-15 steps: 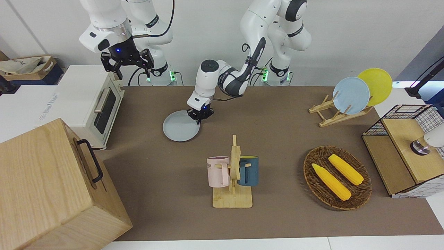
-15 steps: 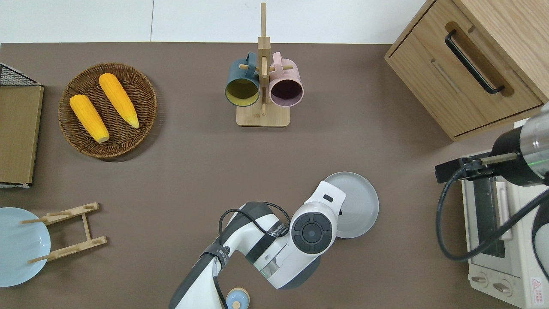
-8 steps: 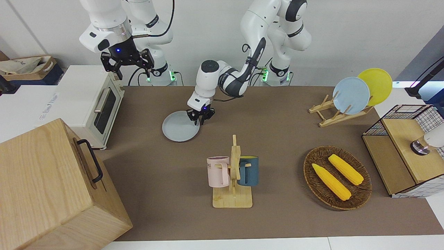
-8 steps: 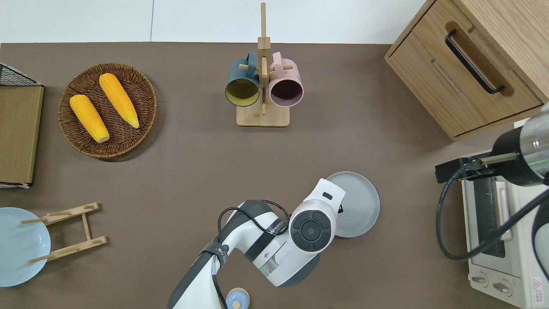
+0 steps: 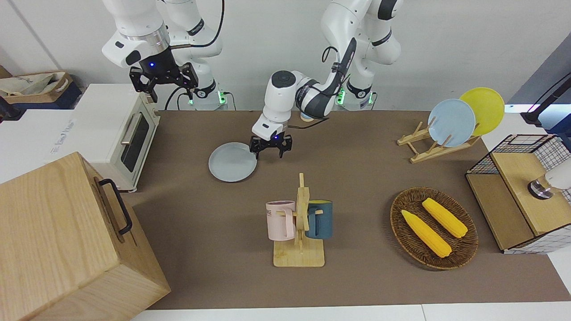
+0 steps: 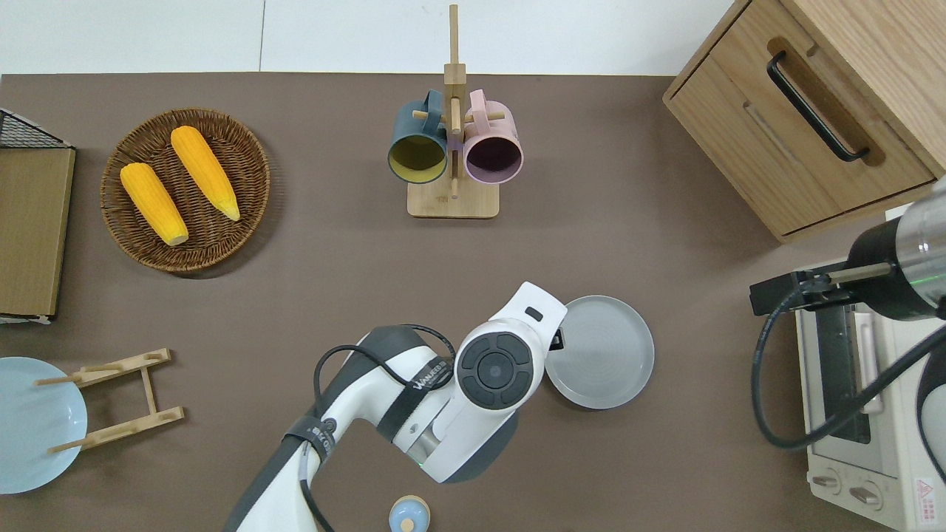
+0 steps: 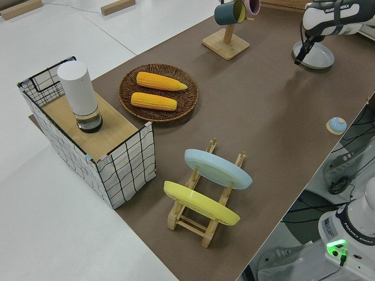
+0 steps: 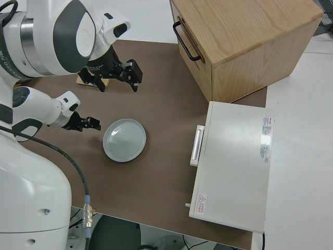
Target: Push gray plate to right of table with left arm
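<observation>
The gray plate (image 5: 232,162) (image 6: 600,352) (image 8: 124,140) lies flat on the brown table (image 5: 366,174), toward the right arm's end and between the mug rack and the robots. My left gripper (image 5: 270,154) (image 8: 88,124) is open, low at the plate's rim on the side toward the left arm's end, with nothing between its fingers. In the overhead view the white wrist (image 6: 510,355) hides most of it. The right gripper (image 5: 164,89) is parked, open and empty.
A white toaster oven (image 5: 118,133) and a wooden cabinet (image 5: 67,240) stand at the right arm's end. A mug rack (image 5: 299,223) stands mid-table. Toward the left arm's end are a corn basket (image 5: 433,227), a plate rack (image 5: 439,142) and a wire crate (image 5: 517,191).
The left gripper has slid off the plate toward the left arm's end and its fingers have spread open. The plate has barely moved.
</observation>
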{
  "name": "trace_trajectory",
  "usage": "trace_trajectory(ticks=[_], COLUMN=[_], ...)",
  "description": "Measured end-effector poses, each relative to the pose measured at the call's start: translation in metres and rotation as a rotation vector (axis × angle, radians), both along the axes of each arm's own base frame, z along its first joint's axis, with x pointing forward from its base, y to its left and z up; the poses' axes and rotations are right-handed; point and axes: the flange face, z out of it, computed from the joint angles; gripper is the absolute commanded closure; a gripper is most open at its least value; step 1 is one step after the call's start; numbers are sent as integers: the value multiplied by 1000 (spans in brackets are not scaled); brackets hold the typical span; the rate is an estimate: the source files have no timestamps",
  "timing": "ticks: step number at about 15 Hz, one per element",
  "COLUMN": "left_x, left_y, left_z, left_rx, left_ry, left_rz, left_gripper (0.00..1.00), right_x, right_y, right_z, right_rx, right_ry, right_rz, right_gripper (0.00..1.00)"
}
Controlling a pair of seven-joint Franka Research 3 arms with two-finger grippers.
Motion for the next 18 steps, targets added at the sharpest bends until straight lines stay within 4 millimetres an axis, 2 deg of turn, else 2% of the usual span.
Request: trace_trajectory(ticks=[4, 7, 12, 15, 18], left_x=[14, 24, 42, 52, 67], left_y=[45, 83, 177, 235, 283], left_z=[29, 60, 111, 135, 156], left_rx=[36, 65, 131, 155, 152], left_ry=[3, 12, 72, 122, 133], left_rz=[-45, -74, -143, -202, -205], left_gripper=[17, 17, 17, 17, 17], right_x=[0, 0, 0, 0, 0], right_y=[0, 0, 0, 0, 0], right_z=[0, 0, 0, 0, 0], right_rx=[0, 0, 0, 0, 0], right_ry=[0, 0, 0, 0, 0], right_rz=[0, 0, 0, 0, 0], right_gripper=[17, 17, 17, 17, 17])
